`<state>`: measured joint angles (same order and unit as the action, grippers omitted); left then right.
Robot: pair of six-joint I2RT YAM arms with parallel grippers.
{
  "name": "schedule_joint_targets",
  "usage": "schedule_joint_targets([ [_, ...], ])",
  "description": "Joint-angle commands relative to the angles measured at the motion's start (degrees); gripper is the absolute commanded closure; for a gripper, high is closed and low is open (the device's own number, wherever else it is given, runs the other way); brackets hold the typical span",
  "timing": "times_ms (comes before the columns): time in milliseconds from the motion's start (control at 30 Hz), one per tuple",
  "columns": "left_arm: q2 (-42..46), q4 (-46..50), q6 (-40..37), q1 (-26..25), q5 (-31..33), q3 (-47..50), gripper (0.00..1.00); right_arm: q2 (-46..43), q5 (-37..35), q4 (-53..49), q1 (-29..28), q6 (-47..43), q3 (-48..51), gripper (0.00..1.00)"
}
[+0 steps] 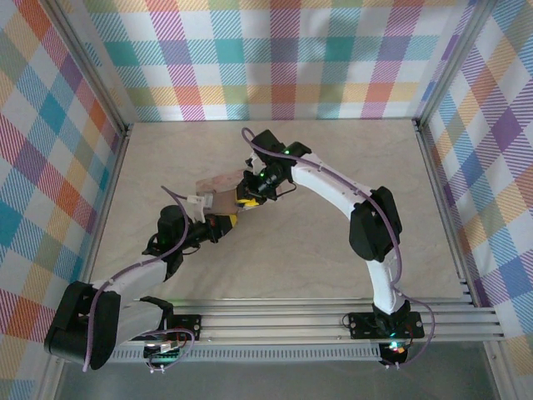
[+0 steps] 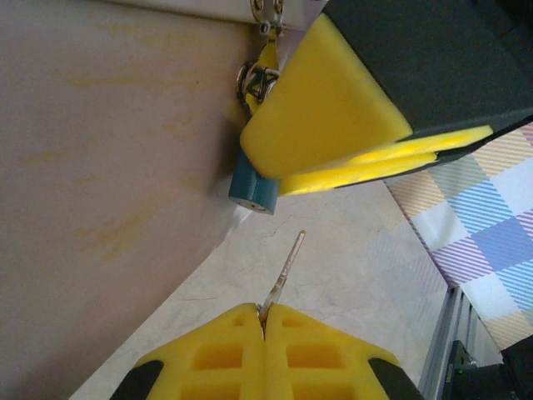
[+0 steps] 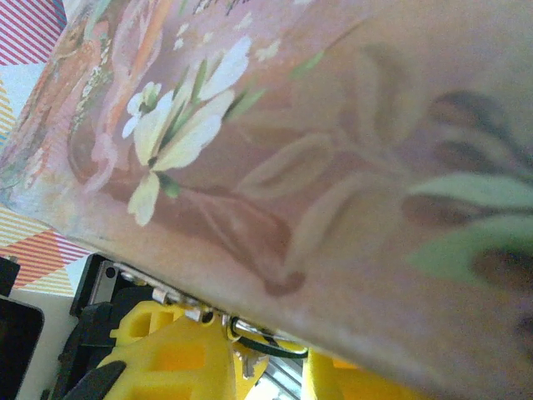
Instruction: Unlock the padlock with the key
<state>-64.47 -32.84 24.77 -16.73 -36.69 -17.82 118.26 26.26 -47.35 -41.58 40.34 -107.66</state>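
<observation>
The pink tin box [image 1: 218, 190] lies mid-table, its flowered side [image 3: 316, 150] close up in the right wrist view. The padlock [image 2: 252, 190] hangs from the box's hasp [image 2: 266, 12] by a metal shackle [image 2: 252, 79]; its blue-grey lower end pokes out below the right gripper's fingers [image 2: 333, 108]. My right gripper [image 1: 247, 198] is shut on the padlock [image 3: 256, 360], a yellow finger on either side. My left gripper [image 2: 265, 312] is shut on the key [image 2: 287, 265]. The key's blade points up toward the padlock's lower end, a short gap away.
Plaid walls [image 1: 283, 58] enclose the table on three sides. An aluminium rail [image 1: 333, 321] runs along the near edge. Bare tabletop [image 1: 333, 258] lies in front of the box and to its right.
</observation>
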Motion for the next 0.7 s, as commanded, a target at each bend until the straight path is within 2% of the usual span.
schedule_joint_targets([
  [0,-0.5,-2.8,1.0,0.6,-1.1,-1.5,1.0,-4.0,1.8,4.2,0.5,1.2,1.6,1.0],
  [300,-1.9,-3.4,1.6,1.7,-1.5,0.0,1.0,-7.6,-0.4,10.1,1.5,4.0,8.1,1.0],
  [667,-6.9,-7.2,3.7,2.4,-6.3,-2.1,1.0,-9.8,0.4,14.5,2.1,6.3,12.5,1.0],
])
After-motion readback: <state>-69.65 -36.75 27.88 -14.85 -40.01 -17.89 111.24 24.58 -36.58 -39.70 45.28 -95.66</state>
